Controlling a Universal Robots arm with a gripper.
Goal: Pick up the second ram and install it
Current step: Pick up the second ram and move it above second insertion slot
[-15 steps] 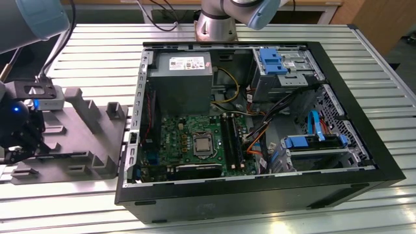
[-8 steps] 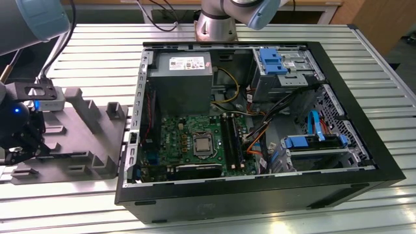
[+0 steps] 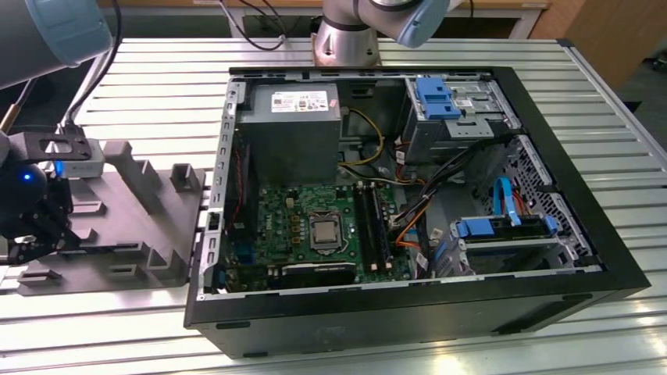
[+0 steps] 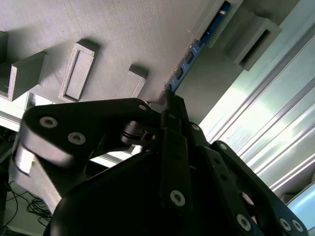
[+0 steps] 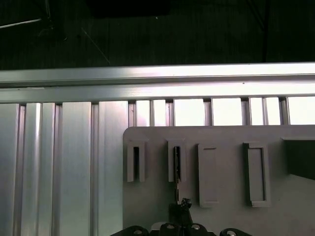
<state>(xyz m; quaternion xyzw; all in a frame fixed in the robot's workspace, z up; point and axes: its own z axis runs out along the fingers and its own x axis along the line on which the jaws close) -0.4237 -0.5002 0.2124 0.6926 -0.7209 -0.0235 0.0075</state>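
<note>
1. The second ram stands on edge in a narrow slot of the grey holder. It is a bluish board with small chips along its face, and its thin edge is turned to the second wrist camera.
2. The gripper is at the holder. Its fingers are drawn together and, as I read it, are empty, close to the stick's near end. The finger links partly hide that end.
3. The computer case lies close beside the holder, on the exterior view's right of it. The black memory slots are inside it.
4. Handling, my judgement: the stick is very light and stiff along its length, but thin and brittle. Twisting or side load could crack it.
5. The faces look smooth, so I expect some slip risk under a light pinch.
6. Where to hold: across the two flat faces, on bare board near the top edge. Keep off the chips and the contact edge that seats in the holder.
7. An end grip leaves a long lever, so the stick may pivot.
</note>
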